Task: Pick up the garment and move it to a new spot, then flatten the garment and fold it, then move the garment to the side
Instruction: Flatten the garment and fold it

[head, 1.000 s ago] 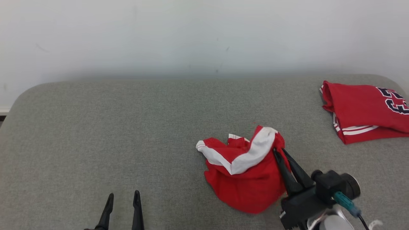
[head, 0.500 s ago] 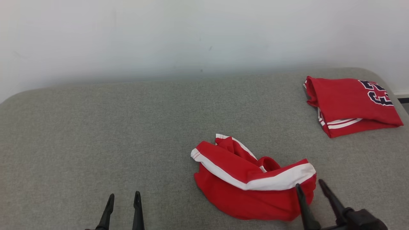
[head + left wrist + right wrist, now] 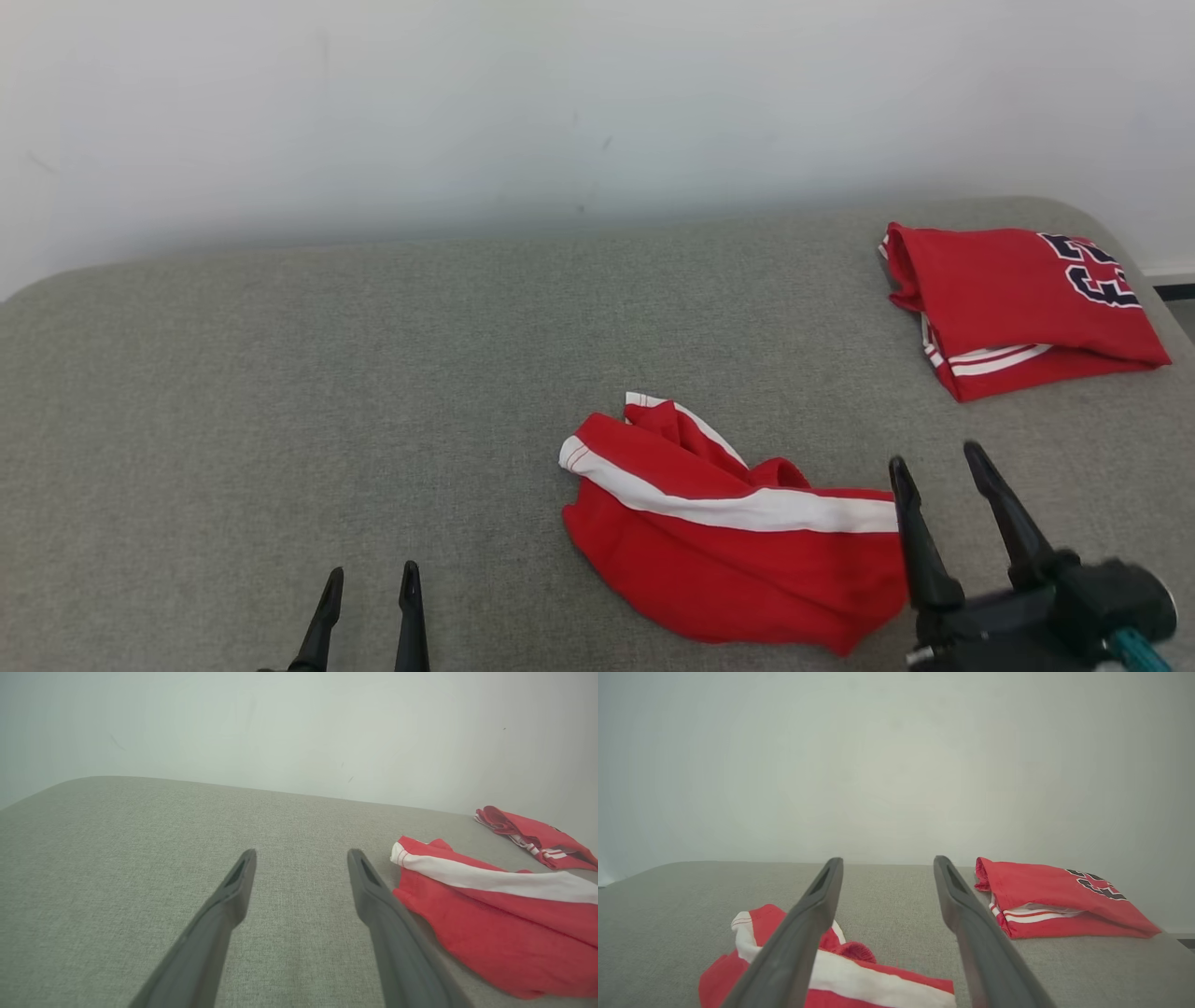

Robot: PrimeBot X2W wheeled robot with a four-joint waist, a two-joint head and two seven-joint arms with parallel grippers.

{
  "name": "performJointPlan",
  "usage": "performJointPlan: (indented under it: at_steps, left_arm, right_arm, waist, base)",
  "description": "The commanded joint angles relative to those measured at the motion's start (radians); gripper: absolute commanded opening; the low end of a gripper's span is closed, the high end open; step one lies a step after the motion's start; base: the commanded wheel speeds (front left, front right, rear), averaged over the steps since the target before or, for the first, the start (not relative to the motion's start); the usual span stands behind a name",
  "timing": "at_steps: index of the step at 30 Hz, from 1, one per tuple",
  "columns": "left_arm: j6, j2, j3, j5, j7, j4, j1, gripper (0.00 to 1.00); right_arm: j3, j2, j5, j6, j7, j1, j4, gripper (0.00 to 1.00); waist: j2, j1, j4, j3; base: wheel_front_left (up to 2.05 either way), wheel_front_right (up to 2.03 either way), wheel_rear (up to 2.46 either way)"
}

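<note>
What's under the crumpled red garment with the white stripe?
The crumpled red white-striped garment lies on the grey fabric surface, which shows around it; nothing pokes out at its edges. Anything beneath its folds is covered and cannot be seen.

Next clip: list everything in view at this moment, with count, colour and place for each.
crumpled garment: one, red with a white stripe, near middle-right of the surface
folded garment: one, red with dark numerals and white stripes, far right corner
padded surface: one, grey, under both garments
wall: one, white, behind the surface
left gripper: one, dark, lower left, jaws open
right gripper: one, dark, lower right by the crumpled garment's right edge, jaws open
</note>
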Motion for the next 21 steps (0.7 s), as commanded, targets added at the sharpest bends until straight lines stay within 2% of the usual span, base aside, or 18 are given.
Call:
performJointPlan:
  at_steps: [1, 5, 9, 14, 21]
  left_arm:
    - [-0.005, 0.0, 0.001, -0.001, -0.003, 0.002, -0.012, 1.0]
    - [-0.005, 0.0, -0.007, 0.003, -0.003, 0.003, -0.017, 1.0]
    - [-0.003, 0.0, -0.01, -0.002, -0.003, 0.007, -0.021, 1.0]
    - [-0.003, 0.0, -0.016, -0.012, -0.003, 0.012, -0.023, 1.0]
    - [0.003, 0.0, -0.02, -0.016, -0.003, 0.009, -0.011, 1.0]
  right_arm:
    - [0.017, -0.015, 0.001, -0.003, -0.001, -0.05, 0.02, 1.0]
    - [0.04, -0.036, 0.016, -0.003, 0.0, -0.145, 0.087, 1.0]
    - [0.094, -0.074, 0.026, -0.003, 0.017, -0.274, 0.228, 1.0]
    - [0.181, -0.106, 0.056, -0.003, 0.103, -0.403, 0.408, 1.0]
    - [0.315, -0.153, 0.163, -0.003, 0.268, -0.518, 0.593, 1.0]
  waist:
    - [-0.0001, 0.0, 0.01, 0.002]
    - [-0.0001, 0.0, 0.032, 0.009]
    - [-0.0001, 0.0, 0.067, 0.018]
    - [-0.0001, 0.0, 0.108, 0.018]
    - [-0.0001, 0.0, 0.138, 0.011]
  base:
    - [0.0, 0.0, 0.0]
    - [0.0, 0.0, 0.0]
    - [0.0, 0.0, 0.0]
    - [0.0, 0.0, 0.0]
    - [0.0, 0.0, 0.0]
